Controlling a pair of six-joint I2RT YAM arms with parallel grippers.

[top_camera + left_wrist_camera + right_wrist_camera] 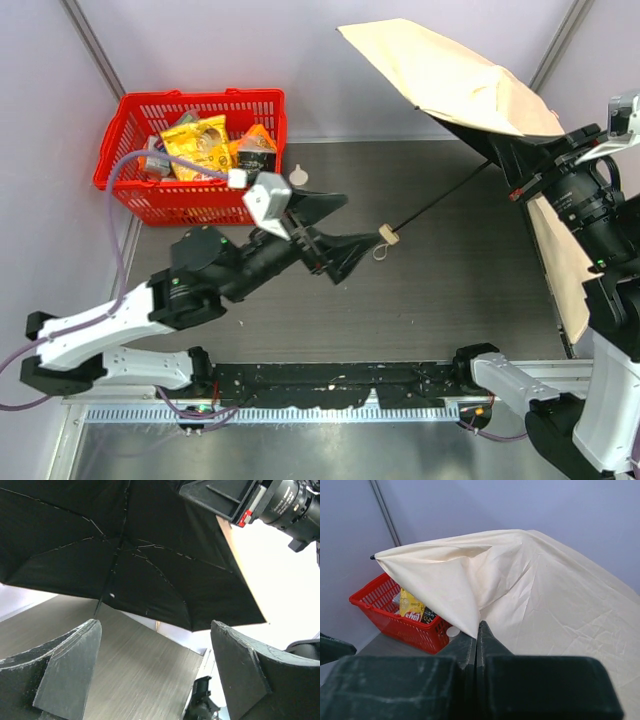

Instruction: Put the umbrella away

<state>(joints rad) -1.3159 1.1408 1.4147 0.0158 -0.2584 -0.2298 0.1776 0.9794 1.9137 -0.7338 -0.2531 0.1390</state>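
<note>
No wording can be read for certain. Some print sits on the packets in the red basket (376, 606) at the far left of the counter. A yellow snack bag (409, 606) carries a red patch with white letters, too small to make out. The dark packet (429, 616) just beside it bears pale print, also illegible. From the top view both stay blurred.

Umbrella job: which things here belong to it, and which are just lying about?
Belonging: umbrella, open; right pincer, shut on it; left pincer, open near the handle.
Lying about: red basket; snack packets inside it.
</note>
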